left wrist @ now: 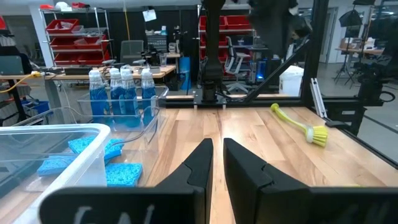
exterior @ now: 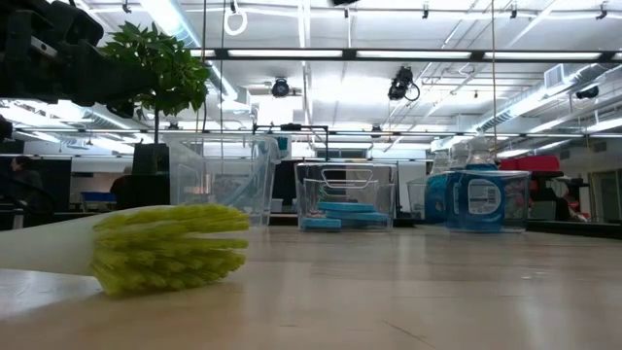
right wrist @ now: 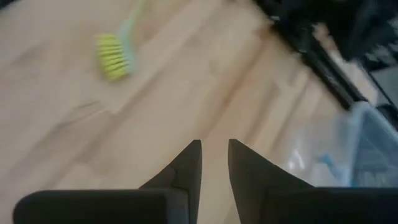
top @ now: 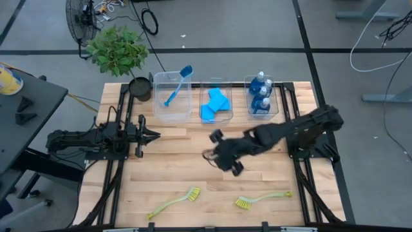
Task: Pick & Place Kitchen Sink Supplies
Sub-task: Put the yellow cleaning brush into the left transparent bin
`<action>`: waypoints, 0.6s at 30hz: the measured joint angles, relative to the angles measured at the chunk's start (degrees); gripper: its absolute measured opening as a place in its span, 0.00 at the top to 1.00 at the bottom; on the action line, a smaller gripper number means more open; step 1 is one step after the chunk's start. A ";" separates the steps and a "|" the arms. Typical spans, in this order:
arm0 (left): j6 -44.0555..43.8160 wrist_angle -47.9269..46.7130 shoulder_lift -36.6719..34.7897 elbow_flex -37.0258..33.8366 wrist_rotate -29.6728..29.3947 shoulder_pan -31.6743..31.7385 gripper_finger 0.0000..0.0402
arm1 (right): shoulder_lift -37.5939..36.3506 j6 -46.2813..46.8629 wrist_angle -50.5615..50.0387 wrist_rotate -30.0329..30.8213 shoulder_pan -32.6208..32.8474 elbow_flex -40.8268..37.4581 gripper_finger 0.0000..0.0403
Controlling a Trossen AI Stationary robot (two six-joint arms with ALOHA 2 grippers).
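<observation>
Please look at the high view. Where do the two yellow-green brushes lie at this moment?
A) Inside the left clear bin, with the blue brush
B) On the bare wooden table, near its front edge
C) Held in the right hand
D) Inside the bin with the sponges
B: both yellow-green brushes lie flat on the wooden table, apart from the clear bins, and only the blue brush is in a bin.

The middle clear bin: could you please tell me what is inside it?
The middle bin holds flat blue sponges, overlapping in a pile, so their exact count is unclear and anything beneath them is hidden.
</observation>
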 joint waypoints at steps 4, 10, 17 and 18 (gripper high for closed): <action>0.00 0.00 0.00 0.01 0.00 -0.02 0.89 | -4.52 1.99 -0.38 -0.02 4.32 -5.46 0.80; -0.02 0.00 0.02 0.00 0.00 0.00 0.89 | -8.93 10.92 -2.54 0.05 11.04 -11.02 0.80; -0.02 0.00 0.01 0.02 0.01 -0.01 0.89 | -9.72 20.99 -6.59 0.05 19.32 -14.66 0.80; -0.02 0.00 0.02 0.00 0.00 -0.01 0.89 | -9.72 22.60 -6.77 0.03 20.55 -15.25 0.80</action>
